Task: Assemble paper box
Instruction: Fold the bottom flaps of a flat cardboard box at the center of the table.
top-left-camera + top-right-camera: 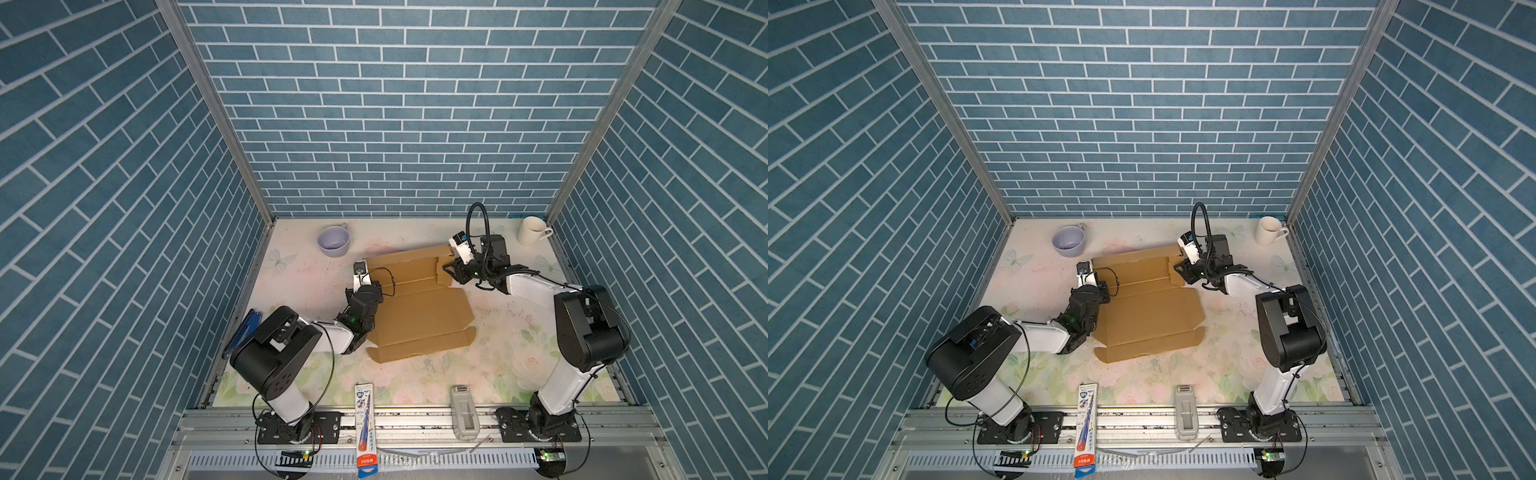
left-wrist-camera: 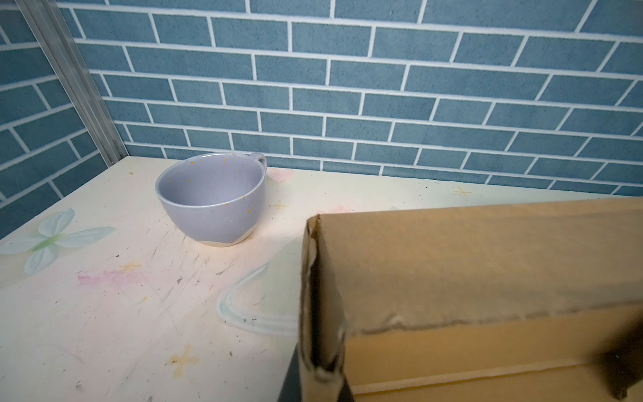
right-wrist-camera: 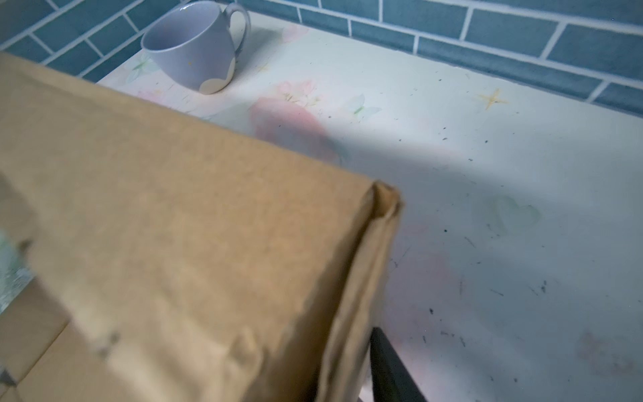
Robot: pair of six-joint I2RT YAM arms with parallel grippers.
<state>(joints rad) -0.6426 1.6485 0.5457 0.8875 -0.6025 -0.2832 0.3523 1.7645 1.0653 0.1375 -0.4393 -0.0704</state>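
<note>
Paper box [image 1: 419, 316]: is lying mid-table as a mostly flat brown die-cut sheet, with its near flaps spreading toward the robot.
Far panel [image 1: 405, 259]: is standing folded up along its crease at the far side, with one arm working at each end.
Left gripper [image 2: 319, 384]: is pinching the left end of the raised panel. In the left wrist view the doubled cardboard edge is sitting between two dark fingers [image 2: 290, 379], so the jaws are together on it.
Right gripper [image 1: 452, 269]: is sitting at the right end of the panel. One dark finger [image 3: 388, 362] is showing just beside the cardboard edge and the other is hidden behind the sheet, so I cannot tell whether it is clamped or apart.
Step, as judged: the arms seem to be raising and doubling over the far wall, and the rest of the assembly is waiting.
Risk, uneven pull: if only the left end is truly held, the panel may be twisting and creasing off its score line.
Risk, slip: the pinched corner is looking frayed, and a hard tug could be tearing it or letting it spring flat.
Risk, drag: the loose sheet is lying free on the table [image 1: 519, 332], so a sideways force could be sliding the whole sheet.
Lilac cup [image 1: 333, 241]: is standing near the panel's left end, where a pushed sheet or the left arm could be knocking it.
White mug [image 1: 533, 231]: is standing at the far right corner, apart from the box but behind the right arm.
</note>
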